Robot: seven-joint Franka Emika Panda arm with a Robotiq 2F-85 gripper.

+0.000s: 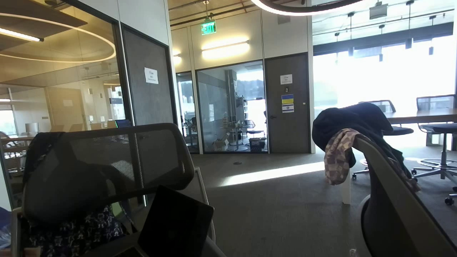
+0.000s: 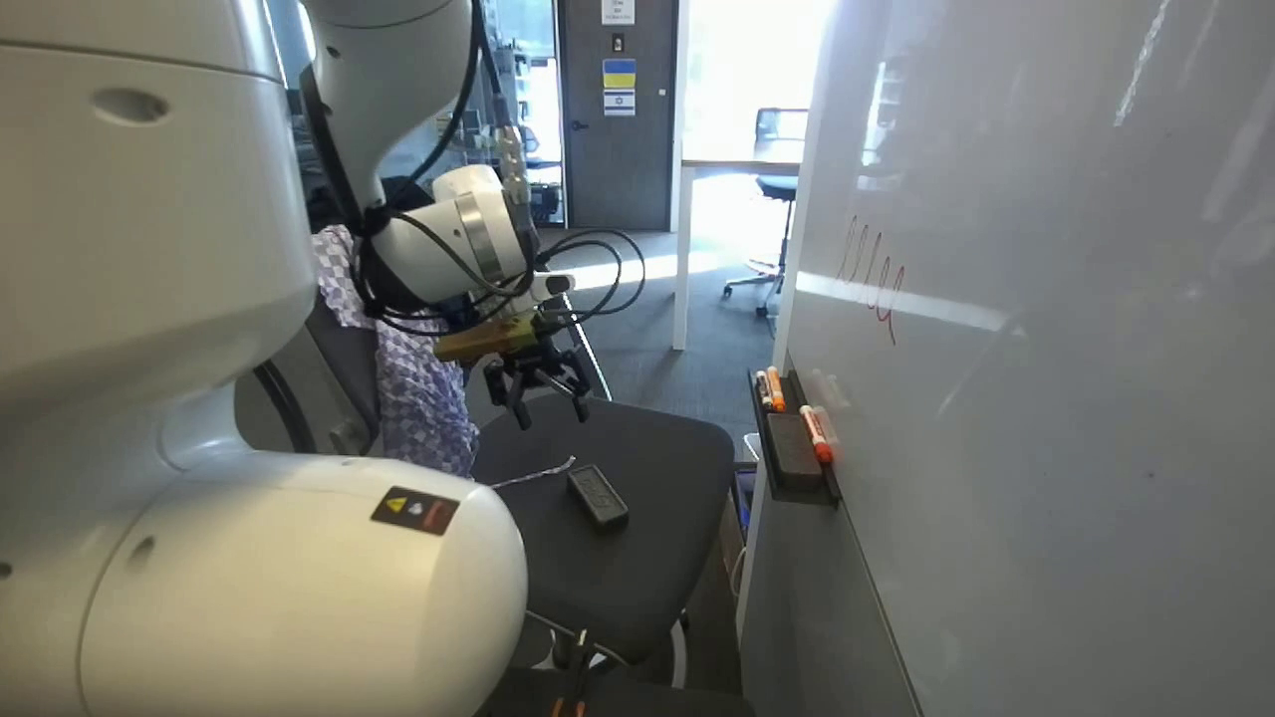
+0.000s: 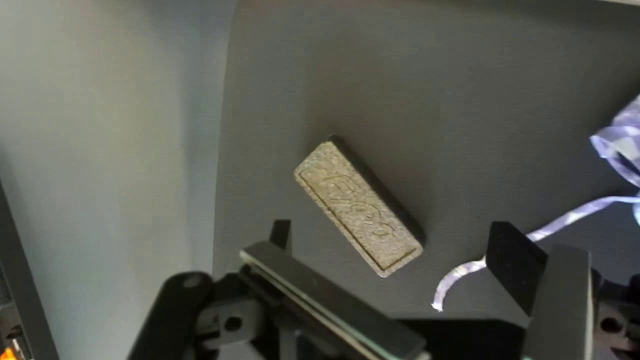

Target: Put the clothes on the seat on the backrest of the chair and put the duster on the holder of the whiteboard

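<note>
Though apart, duster point(image 2: 598, 496) below end effector point(image 2: 552, 413).

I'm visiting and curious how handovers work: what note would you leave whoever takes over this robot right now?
Jaws: open, holding nothing, above the seat.
Things: the checkered cloth hangs on the chair backrest, partly hidden; the duster lies on the seat; the whiteboard holder carries markers and a dark block.
Done: cloth on the backrest, though a thin strap lies on the seat.
Left: pick up the duster and set it on the holder, where room looks tight.
</note>
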